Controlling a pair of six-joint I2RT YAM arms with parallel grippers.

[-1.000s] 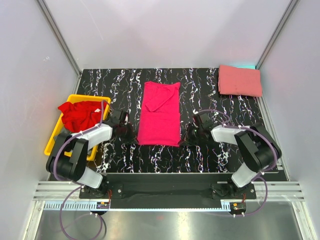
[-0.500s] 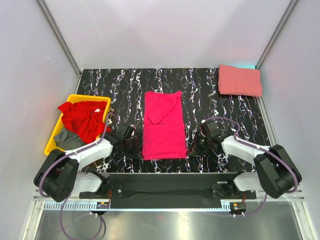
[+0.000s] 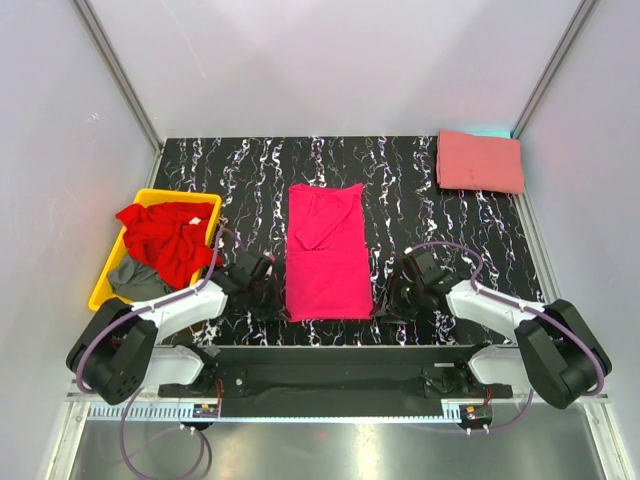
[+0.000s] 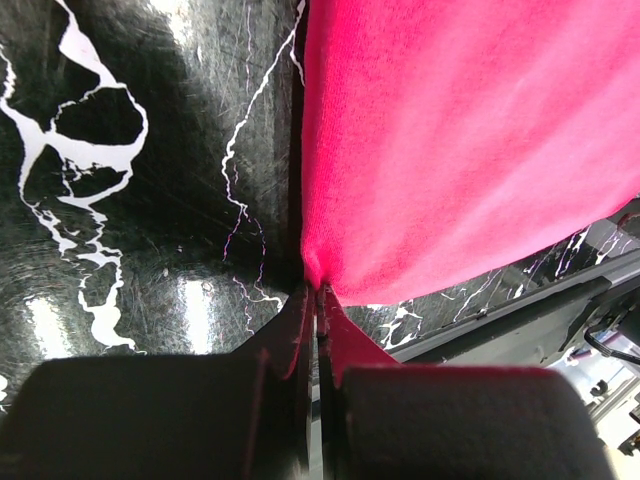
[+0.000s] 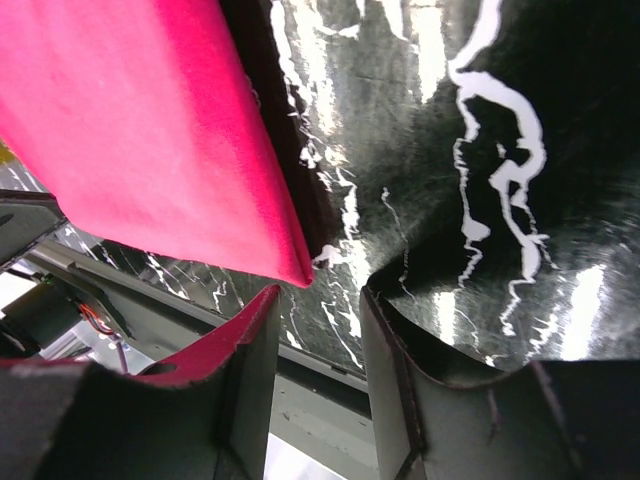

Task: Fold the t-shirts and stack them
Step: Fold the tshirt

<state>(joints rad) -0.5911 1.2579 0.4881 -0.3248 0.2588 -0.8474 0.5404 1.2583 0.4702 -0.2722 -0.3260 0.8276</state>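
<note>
Black marble-look tabletop (image 3: 450, 235), grey walls (image 3: 330, 70) on three sides, and the action's at the near hem of the magenta t-shirt (image 3: 325, 255). It lies flat as a long strip btwn the two grippers, running away from both toward the back. L gripper (image 4: 318, 293): fingers pinched tight on the near-left corner of the cloth, no gap showing, fabric fanning out ahead and to its right. R gripper (image 5: 316, 300): fingers apart w/ a moderate gap and nothing in it. The near-right corner sits just ahead of its mouth, touching neither finger as far as I can tell. Cloth looks light, soft and floppy, w/ more than one layer at the edge. My read: it'll sag and slip unless both corners get nipped thru all layers, right at the corner points, low to the surface. R side prob needs a short push fwd and a close before any lift. Room: open tabletop either side of the strip and beyond it, plenty for a fold away from the grippers. Behind them the front rail (image 3: 330, 352) is close, so little room to pull back. Salmon t-shirt (image 3: 480, 162) sits folded far ahead and right of the R gripper, well apart. Outboard of the L gripper, the yellow bin (image 3: 183, 194) holds the red t-shirt (image 3: 165, 232) w/ the grey t-shirt (image 3: 135, 280) beside it, close to that arm, so watch the swing.
</note>
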